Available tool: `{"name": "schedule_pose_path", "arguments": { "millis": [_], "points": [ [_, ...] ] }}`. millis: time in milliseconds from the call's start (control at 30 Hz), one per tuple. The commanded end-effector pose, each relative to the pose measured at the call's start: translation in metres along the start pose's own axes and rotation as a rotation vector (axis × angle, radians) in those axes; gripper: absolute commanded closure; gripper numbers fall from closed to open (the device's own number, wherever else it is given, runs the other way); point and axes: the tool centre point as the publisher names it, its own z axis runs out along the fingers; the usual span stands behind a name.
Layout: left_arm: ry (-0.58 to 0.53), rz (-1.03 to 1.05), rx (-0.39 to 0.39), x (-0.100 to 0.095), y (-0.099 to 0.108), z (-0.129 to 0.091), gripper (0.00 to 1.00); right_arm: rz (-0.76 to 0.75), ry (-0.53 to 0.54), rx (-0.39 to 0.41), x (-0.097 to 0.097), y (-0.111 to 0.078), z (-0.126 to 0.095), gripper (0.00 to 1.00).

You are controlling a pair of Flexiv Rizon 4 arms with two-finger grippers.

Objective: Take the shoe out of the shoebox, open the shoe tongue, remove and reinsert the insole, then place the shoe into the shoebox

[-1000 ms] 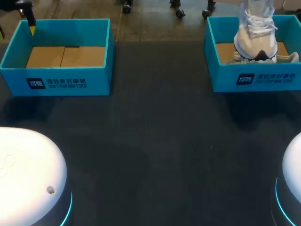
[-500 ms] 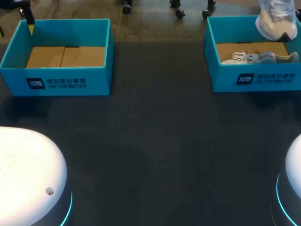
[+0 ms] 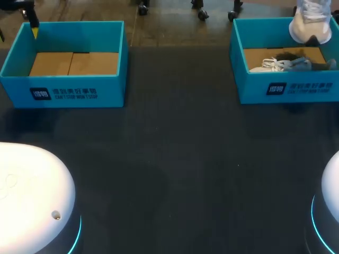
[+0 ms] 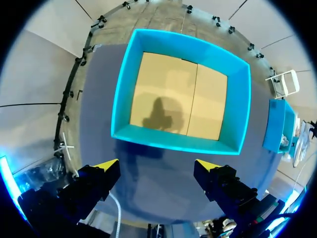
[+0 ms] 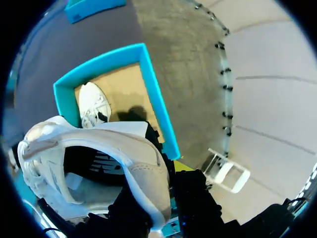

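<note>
Evidently on the first step: lifting the white lace-up sneaker (image 3: 312, 24) out of the open teal cardboard shoebox on the right (image 3: 286, 92). Gripping it in the right gripper (image 5: 166, 191), dark fingers pinched on the heel collar from both sides, with the shoe hanging raised above the box and clear of its walls. Inside that box, lying on the cardboard floor: a second white sneaker (image 3: 280, 64), untouched. Hovering over the far left corner of the empty teal shoebox on the left (image 4: 178, 143): the left gripper (image 4: 157, 166), yellow-tipped fingers spread wide, nothing between them, well apart from the shoe.

Next, most likely: carry the sneaker forward over the near wall and set it sole-down on the dark table mat (image 3: 175, 159) between the two boxes. Calls for enough height to clear the rim, and a steady heel grip, since the hanging shoe could swing. Calls too for bringing the left gripper across, because opening the tongue probably needs one gripper to steady and one to pull.
</note>
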Motion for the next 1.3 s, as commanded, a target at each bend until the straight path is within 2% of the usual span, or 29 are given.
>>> {"name": "schedule_pose_path", "arguments": {
  "millis": [33,133,300,833,933,1000,1100,1300],
  "points": [
    [0.000,0.001,0.000,0.000,0.001,0.000,0.00,0.380,0.118,0.087,0.004,-0.024,0.010,1.00],
    [0.000,0.001,0.000,0.000,0.001,0.000,0.00,0.480,0.146,0.110,0.010,-0.036,0.015,1.00],
    [0.000,0.001,0.000,0.000,0.001,0.000,0.00,0.606,0.161,0.142,0.022,-0.039,0.004,1.00],
    [0.000,0.001,0.000,0.000,0.001,0.000,0.00,0.620,0.155,0.125,0.019,-0.037,0.002,1.00],
    [0.000,0.001,0.000,0.000,0.001,0.000,0.00,0.737,0.137,0.099,0.009,-0.038,0.000,1.00],
    [0.000,0.001,0.000,0.000,0.001,0.000,0.00,0.819,0.148,0.074,0.009,-0.043,0.003,1.00],
    [0.000,0.001,0.000,0.000,0.001,0.000,0.00,0.917,0.136,0.084,0.009,-0.050,0.008,1.00],
    [0.000,0.001,0.000,0.000,0.001,0.000,0.00,0.982,0.122,0.081,0.015,-0.053,0.013,1.00]
  ]
}}
